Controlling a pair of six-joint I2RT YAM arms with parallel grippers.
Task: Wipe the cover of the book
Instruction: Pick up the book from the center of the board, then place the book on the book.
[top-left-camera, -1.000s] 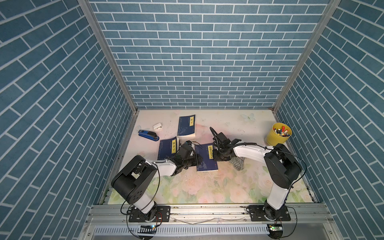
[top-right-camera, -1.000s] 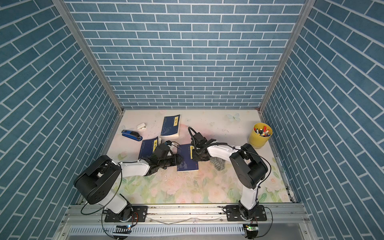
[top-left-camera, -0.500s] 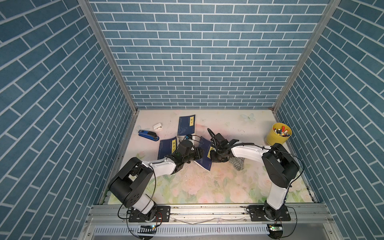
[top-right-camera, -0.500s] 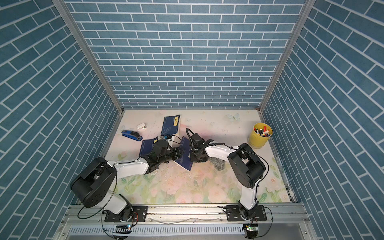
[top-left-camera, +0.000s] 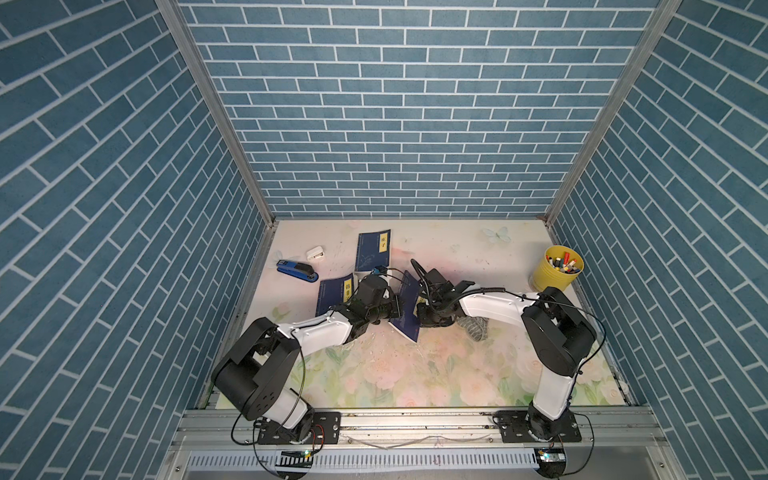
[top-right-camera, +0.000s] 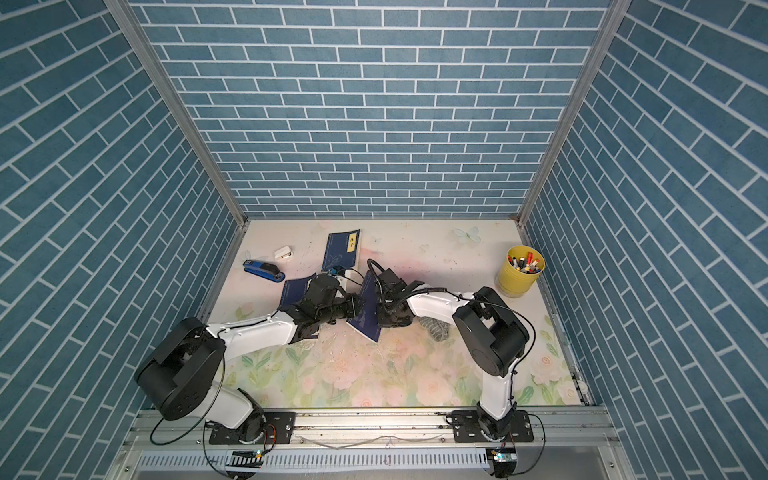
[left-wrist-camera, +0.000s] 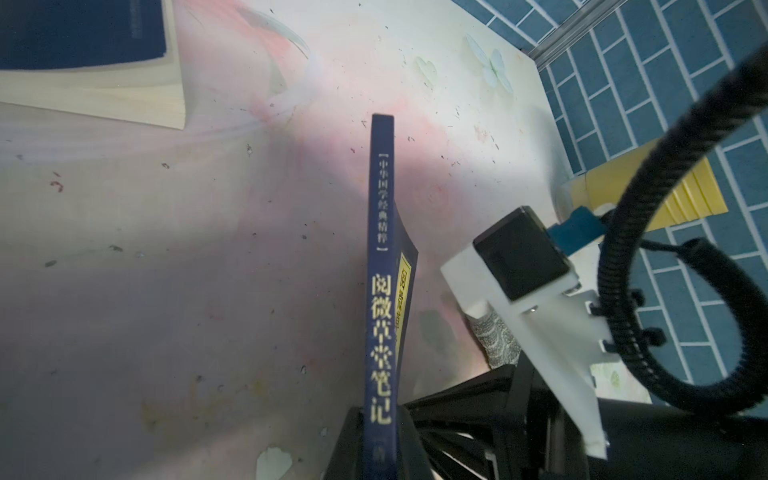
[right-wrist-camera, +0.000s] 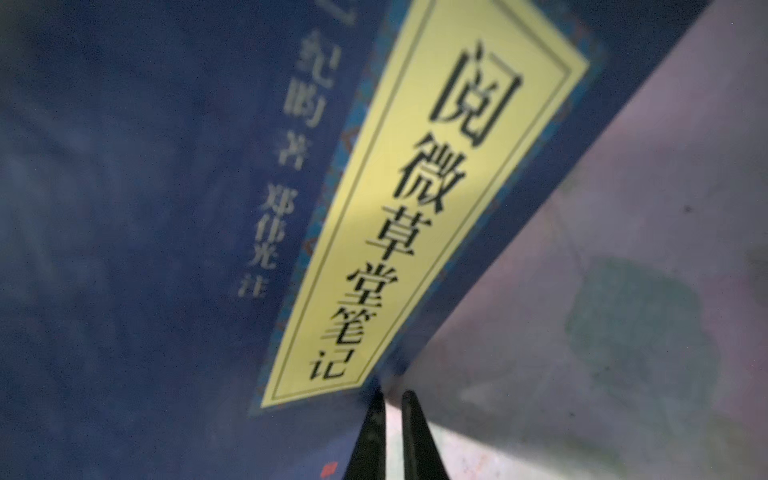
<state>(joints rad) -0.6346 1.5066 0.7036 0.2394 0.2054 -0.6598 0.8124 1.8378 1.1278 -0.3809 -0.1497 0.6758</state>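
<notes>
A dark blue book (top-left-camera: 409, 309) (top-right-camera: 368, 316) with a yellow title label stands tilted on its edge at mid table. My left gripper (top-left-camera: 397, 309) (left-wrist-camera: 380, 440) is shut on the lower end of its spine (left-wrist-camera: 382, 291). My right gripper (top-left-camera: 422, 311) (right-wrist-camera: 392, 399) is at the cover's corner on the other side. Its fingertips (right-wrist-camera: 411, 415) are a narrow slit apart with nothing between them. The cover (right-wrist-camera: 166, 208) fills most of the right wrist view. A grey patterned cloth (top-left-camera: 476, 328) (left-wrist-camera: 494, 340) lies on the table under the right arm, held by neither gripper.
Two more blue books lie flat, one at the back (top-left-camera: 373, 255) and one under the left arm (top-left-camera: 334, 293). A blue stapler (top-left-camera: 296, 271) and a small white box (top-left-camera: 315, 253) are at the back left. A yellow pen cup (top-left-camera: 555, 274) stands by the right wall.
The book went from lying flat to standing tilted on its edge. My left gripper closed on its spine. The right gripper's fingers parted slightly at the cover's corner.
</notes>
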